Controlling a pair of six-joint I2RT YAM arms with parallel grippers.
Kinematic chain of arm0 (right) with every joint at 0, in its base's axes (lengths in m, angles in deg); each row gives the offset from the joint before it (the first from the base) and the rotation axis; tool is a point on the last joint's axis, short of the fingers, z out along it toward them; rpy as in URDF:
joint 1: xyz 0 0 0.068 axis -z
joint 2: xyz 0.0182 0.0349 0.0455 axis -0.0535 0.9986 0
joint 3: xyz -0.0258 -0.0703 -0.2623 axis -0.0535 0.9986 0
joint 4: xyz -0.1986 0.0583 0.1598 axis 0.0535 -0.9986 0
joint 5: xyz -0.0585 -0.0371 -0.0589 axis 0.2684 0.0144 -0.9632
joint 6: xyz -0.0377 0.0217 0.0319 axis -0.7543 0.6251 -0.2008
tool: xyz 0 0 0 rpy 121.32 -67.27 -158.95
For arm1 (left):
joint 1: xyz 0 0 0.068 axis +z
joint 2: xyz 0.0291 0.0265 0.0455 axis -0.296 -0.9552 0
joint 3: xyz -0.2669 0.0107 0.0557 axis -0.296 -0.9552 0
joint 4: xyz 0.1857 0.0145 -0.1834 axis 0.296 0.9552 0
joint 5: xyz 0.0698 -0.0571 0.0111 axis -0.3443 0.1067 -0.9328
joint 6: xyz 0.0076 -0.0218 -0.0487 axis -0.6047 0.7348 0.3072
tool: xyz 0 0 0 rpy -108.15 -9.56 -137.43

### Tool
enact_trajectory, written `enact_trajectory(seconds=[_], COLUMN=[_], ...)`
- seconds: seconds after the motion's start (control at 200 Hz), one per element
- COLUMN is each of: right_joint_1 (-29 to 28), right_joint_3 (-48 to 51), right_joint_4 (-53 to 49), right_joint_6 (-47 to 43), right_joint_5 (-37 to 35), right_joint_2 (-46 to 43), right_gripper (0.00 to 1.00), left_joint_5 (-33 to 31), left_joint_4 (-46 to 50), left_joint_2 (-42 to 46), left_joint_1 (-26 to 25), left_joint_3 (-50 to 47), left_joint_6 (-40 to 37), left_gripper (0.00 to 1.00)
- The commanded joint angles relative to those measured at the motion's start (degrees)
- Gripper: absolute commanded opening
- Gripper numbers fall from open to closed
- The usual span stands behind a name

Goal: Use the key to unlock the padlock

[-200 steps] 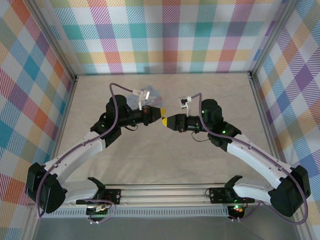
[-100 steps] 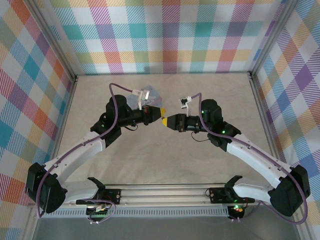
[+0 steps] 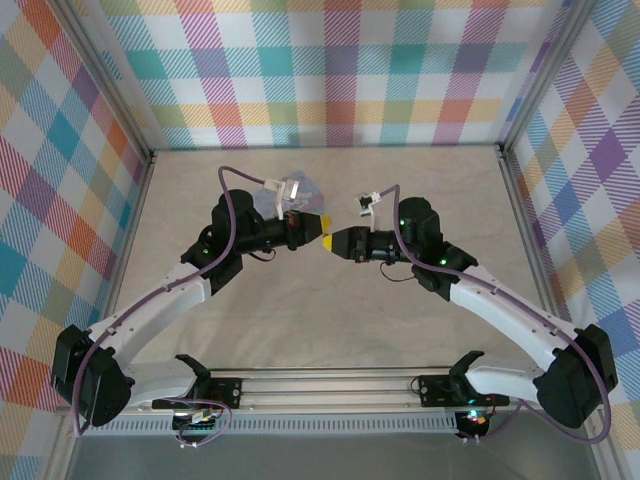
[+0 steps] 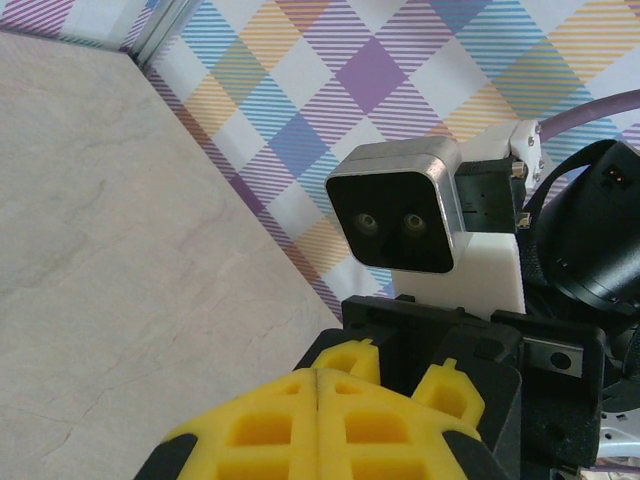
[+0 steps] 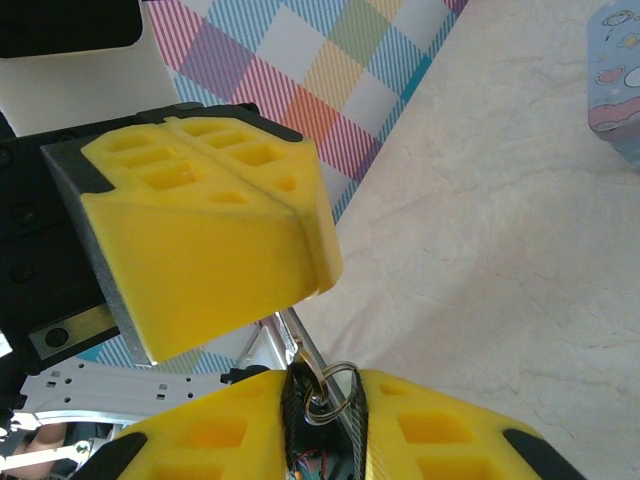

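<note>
Right wrist view: the right gripper point(image 5: 320, 405) is part open, and a silvery ring shows between the yellow pads. The key point(image 5: 300, 345) – a thin metal shaft – runs from that loop up under the left gripper point(image 5: 310, 240), whose fingers are pressed together on it. From the top camera both tips meet above mid-table, near the pale blue tin point(image 3: 290, 195).

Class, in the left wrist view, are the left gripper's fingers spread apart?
No: the left gripper has its yellow fingers meeting along one seam.
</note>
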Motion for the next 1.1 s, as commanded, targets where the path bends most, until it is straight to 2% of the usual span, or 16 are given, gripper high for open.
enact_trajectory(seconds=[0.0, 0.205, 0.81, 0.925, 1.1], right_joint_1=[-0.1, -0.1, -0.1, -0.1, -0.1], right_joint_3=[-0.7, -0.5, 1.7, 1.4, 1.3], right_joint_4=[2.9, 1.4, 0.8, 0.8, 0.7], right_joint_6=[0.8, 0.1, 0.5, 0.5, -0.2], right_joint_5=[0.2, -0.4, -1.7, -1.7, -3.4], right_joint_2=[0.4, -0.5, -2.8, -2.3, -2.2], right_gripper=[0.23, 0.17, 0.16, 0.28, 0.38], left_joint_5=[0.2, -0.7, -2.9, -2.5, -2.4], left_joint_4=[-1.8, -1.6, -2.7, -2.8, -2.8], left_joint_2=[-0.3, -0.2, -0.1, -0.3, 0.0], left_joint_1=[-0.7, -0.7, -0.7, -0.7, -0.7], left_joint_3=[0.3, 0.3, -0.6, -0.6, -0.8], left_joint_6=[0.1, 0.1, 1.3, 1.3, 1.3], left_gripper=[0.0, 0.0, 0.0, 0.0, 0.0])
